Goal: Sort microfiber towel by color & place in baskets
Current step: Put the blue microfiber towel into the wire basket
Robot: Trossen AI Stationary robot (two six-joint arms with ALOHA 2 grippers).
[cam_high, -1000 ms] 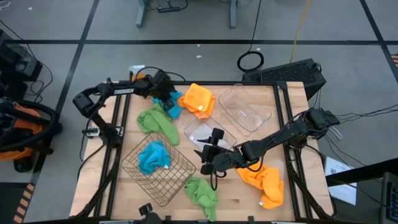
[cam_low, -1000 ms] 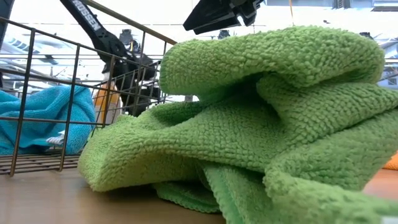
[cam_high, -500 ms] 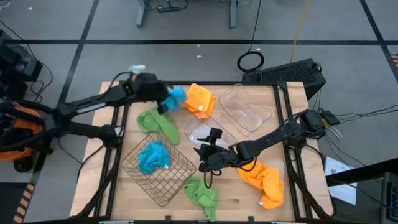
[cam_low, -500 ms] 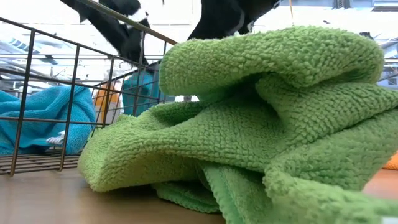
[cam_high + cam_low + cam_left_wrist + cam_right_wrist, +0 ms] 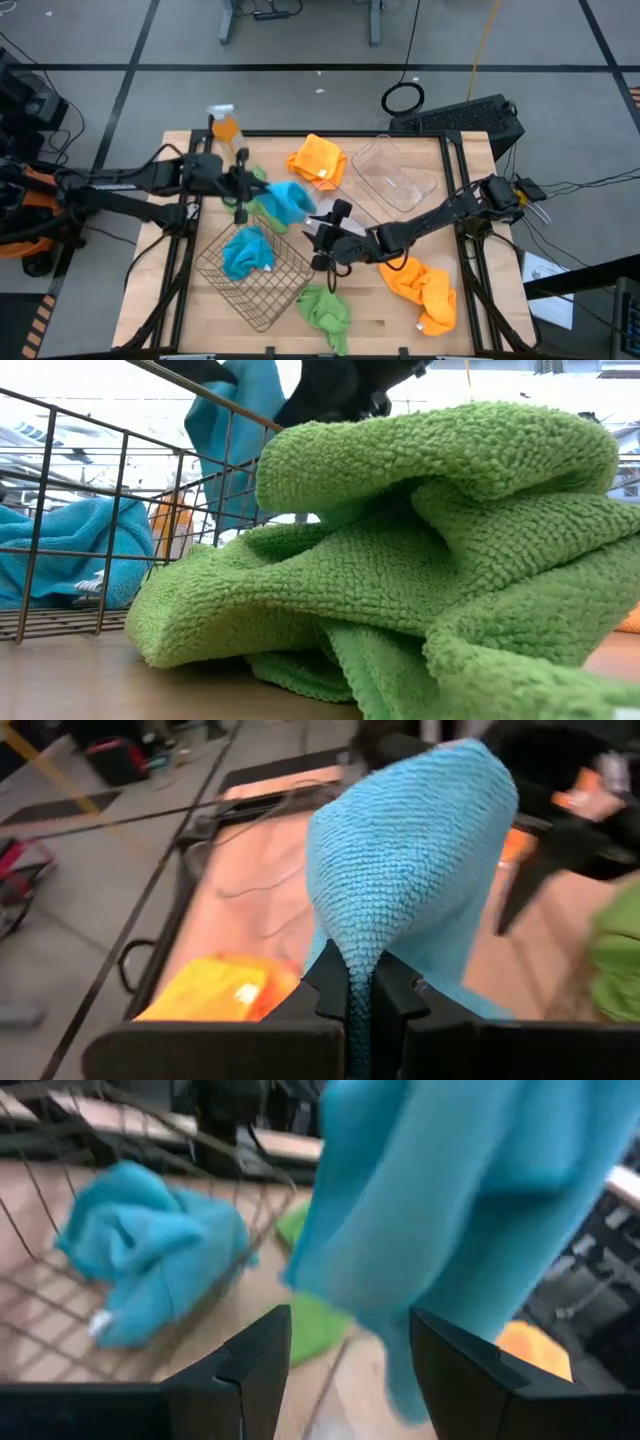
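Note:
My left gripper (image 5: 250, 195) is shut on a bright blue towel (image 5: 287, 203) in the air beside the far corner of the dark wire basket (image 5: 262, 290). A second blue towel (image 5: 245, 252) lies inside that basket. My right gripper (image 5: 325, 243) hovers open just right of the basket and faces the carried towel (image 5: 450, 1190), with nothing between its fingers. One green towel (image 5: 325, 310) lies bunched on the table at the near edge. Another green towel (image 5: 264, 212) lies partly under the carried one. Two orange towels (image 5: 318, 160) (image 5: 425, 285) rest on the table. My left gripper pinches a bunched fold of the blue towel (image 5: 362, 955) between its two fingers (image 5: 330, 982). The fingers come from the table's left, slanting a little downward. The towel billows out past the fingertips and hangs clear of the table and the basket.
Two clear tubs (image 5: 398, 175) (image 5: 322, 213) stand at the centre and far right. An orange spray bottle (image 5: 226, 126) stands at the far left corner. In the low view the near green towel (image 5: 400, 560) fills most of the picture beside the basket's wires (image 5: 110, 510).
My left gripper has lifted the blue towel off the table's far left part. It has swung up and toward the near side, to beside the basket. The towel now hangs clear. My right gripper has stayed open and almost still.

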